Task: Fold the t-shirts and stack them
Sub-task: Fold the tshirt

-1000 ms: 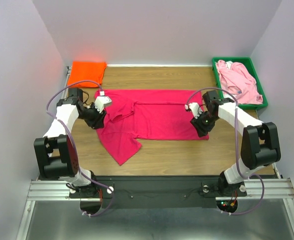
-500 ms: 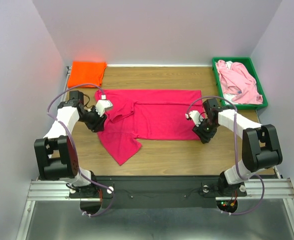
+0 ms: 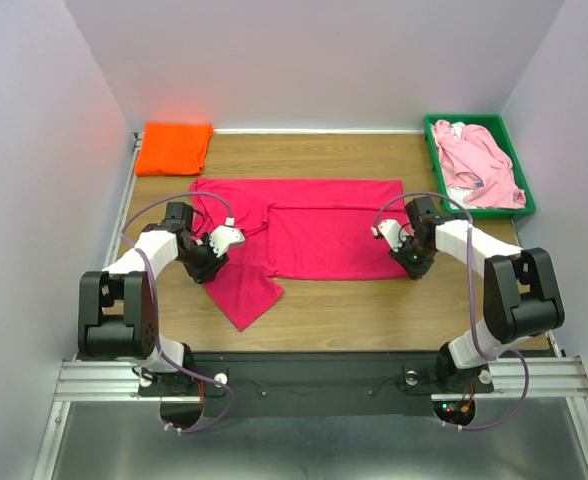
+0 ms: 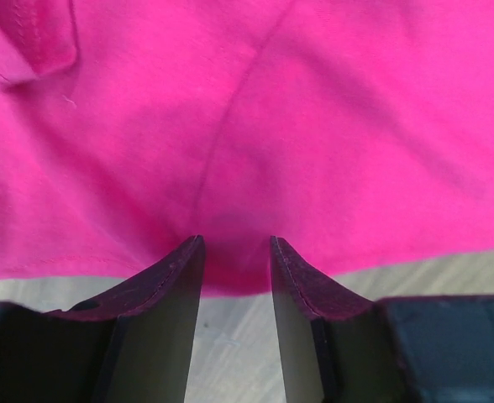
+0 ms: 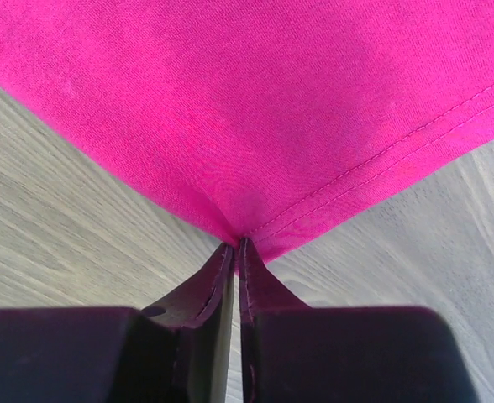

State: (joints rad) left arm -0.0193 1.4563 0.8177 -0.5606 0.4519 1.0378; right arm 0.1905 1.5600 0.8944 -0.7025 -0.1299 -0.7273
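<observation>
The crimson-magenta t-shirt (image 3: 319,225) lies spread on the wooden table, one sleeve trailing toward the near left. My left gripper (image 3: 212,262) is open at the shirt's left edge; in the left wrist view its tips (image 4: 237,252) straddle the cloth edge (image 4: 247,126). My right gripper (image 3: 406,262) is shut on the shirt's near right corner; in the right wrist view (image 5: 236,248) the hem (image 5: 255,109) bunches between the fingers. The folded orange t-shirt (image 3: 174,146) lies at the far left. The pale pink t-shirt (image 3: 477,170) lies crumpled in the tray.
A green plastic tray (image 3: 515,152) stands at the far right corner. Pale walls close in the table on three sides. Bare wood (image 3: 374,310) shows between the shirt and the near edge.
My left gripper has moved nearer and rightward, from the shirt's upper left sleeve to its left edge lower down. My right gripper has settled at the near right corner.
</observation>
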